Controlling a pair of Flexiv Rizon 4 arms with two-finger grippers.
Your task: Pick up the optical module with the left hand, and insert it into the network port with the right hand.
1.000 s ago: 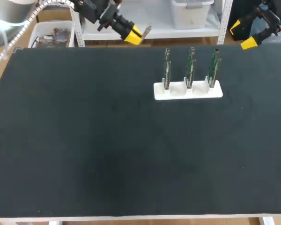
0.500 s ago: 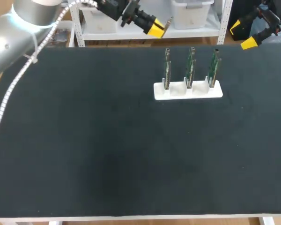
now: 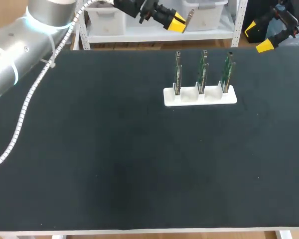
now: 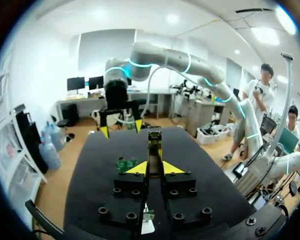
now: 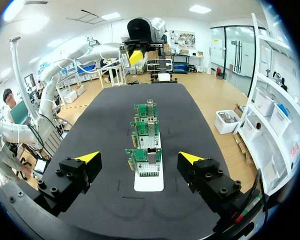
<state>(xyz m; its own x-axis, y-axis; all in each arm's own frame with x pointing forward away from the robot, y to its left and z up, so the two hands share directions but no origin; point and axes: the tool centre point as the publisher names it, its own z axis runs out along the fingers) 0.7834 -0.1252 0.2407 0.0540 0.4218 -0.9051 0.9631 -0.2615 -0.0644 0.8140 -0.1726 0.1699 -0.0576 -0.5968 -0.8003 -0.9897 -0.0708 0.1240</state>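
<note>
My left gripper (image 3: 178,21) hangs above the table's far edge, shut on the optical module (image 3: 190,18), a slim metal bar that sticks out past its yellow tips. In the left wrist view the module (image 4: 154,146) stands clamped between the fingers of the left gripper (image 4: 154,168). Three green network cards (image 3: 202,72) with metal ports stand upright in a white holder (image 3: 189,96), just right of and nearer than that gripper. My right gripper (image 3: 259,39) is open and empty at the far right corner; in its own view the right gripper (image 5: 140,158) faces the cards (image 5: 146,156) end-on.
The black mat (image 3: 114,149) covers the whole table and bears only the white holder (image 5: 149,183). My left arm's silver links and cable (image 3: 25,99) hang over the mat's left part.
My left arm has swung right along the far edge, carrying the module closer to the cards. The right arm has kept still.
</note>
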